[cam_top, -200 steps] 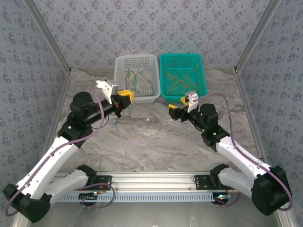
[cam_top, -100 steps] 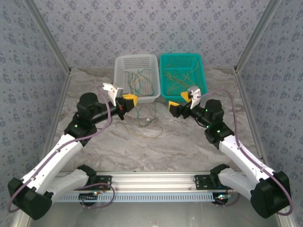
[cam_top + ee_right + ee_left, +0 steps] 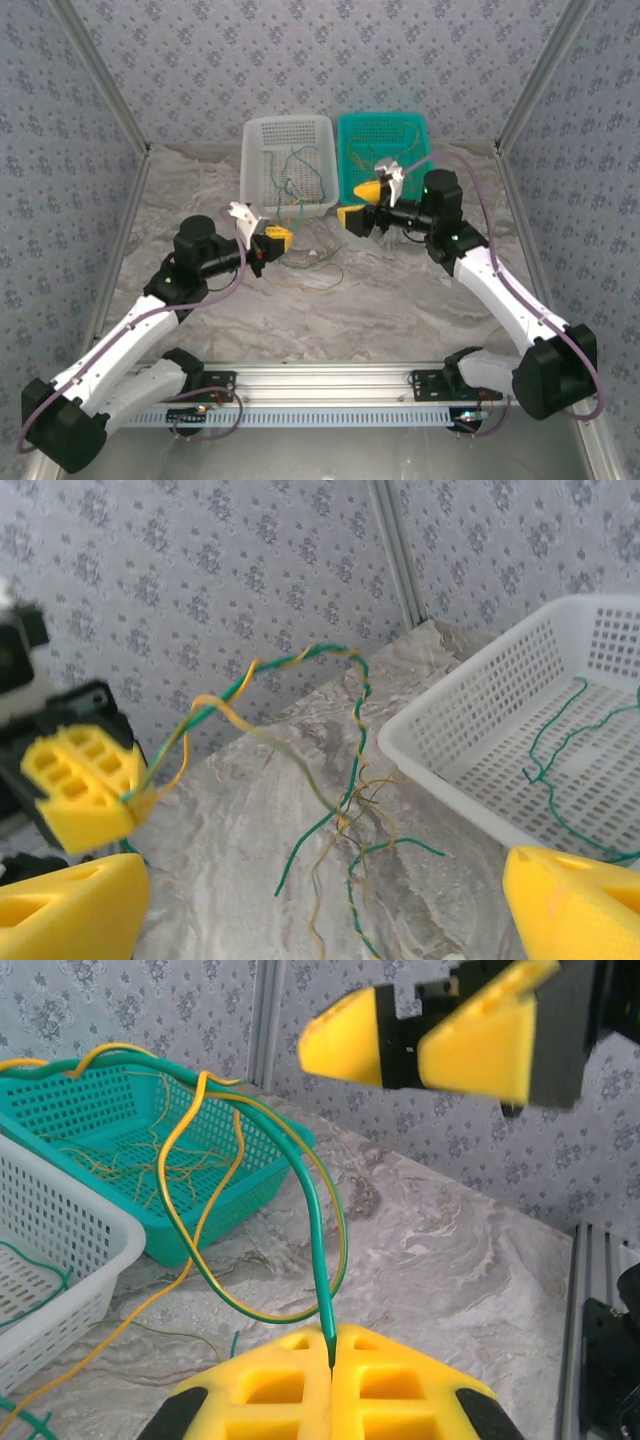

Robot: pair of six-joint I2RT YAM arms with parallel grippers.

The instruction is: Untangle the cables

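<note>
Cables [image 3: 308, 256] (green and yellow, twisted): dangling from the left gripper [image 3: 277, 238], fingers pressed together on a green strand [image 3: 318, 1230], trailing onto the table [image 3: 400, 300] before the white basket [image 3: 255, 140]. Now nearer centre than a second ago. Right gripper [image 3: 358, 203] swung in alongside, fingers spread wider, empty. Probably set to pull a strand free.

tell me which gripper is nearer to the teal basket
Right. The right gripper, open, sits at the teal basket's near left corner. The left gripper is farther off, in front of the white basket, shut on a green cable.
</note>
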